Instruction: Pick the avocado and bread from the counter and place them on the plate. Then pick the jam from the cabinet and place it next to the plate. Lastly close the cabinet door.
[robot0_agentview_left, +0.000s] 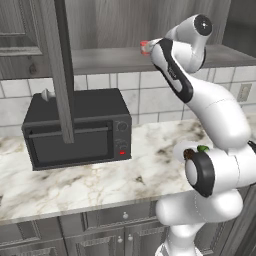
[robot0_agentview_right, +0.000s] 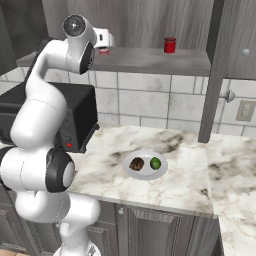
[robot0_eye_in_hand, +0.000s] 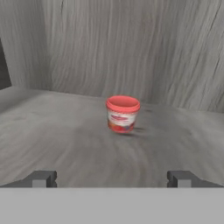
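Now bread (robot0_agentview_right: 136, 163) and avocado (robot0_agentview_right: 155, 163) on plate (robot0_agentview_right: 145, 173), hand (robot0_eye_in_hand: 112, 178) spread wide facing jam (robot0_eye_in_hand: 122, 113).

Grey matt wood-grain cabinet (robot0_eye_in_hand: 131, 39) and shelf (robot0_agentview_right: 145, 59), veined polished marble table (robot0_agentview_left: 75, 185), glossy green avocado (robot0_agentview_right: 155, 163), matt black microwave (robot0_agentview_left: 75, 130), smooth white plate (robot0_agentview_right: 161, 172)

Plate (robot0_agentview_right: 161, 172) sits on the counter (robot0_agentview_right: 195, 185) at centre, bread (robot0_agentview_right: 136, 164) at its 9 o'clock side, avocado (robot0_agentview_right: 155, 163) at 3 o'clock, just beside each other. Arm reaches up at 11 o'clock, gripper (robot0_agentview_right: 104, 40) at the cabinet (robot0_agentview_right: 150, 61) shelf, jaws hidden. Jam (robot0_agentview_right: 104, 50) peeks just under it. Dark red jar (robot0_agentview_right: 170, 45) stands on the shelf at 12 o'clock. Cabinet door (robot0_agentview_right: 215, 70) open, edge-on at 2 o'clock. Black microwave (robot0_agentview_right: 75, 120) at 9 o'clock.
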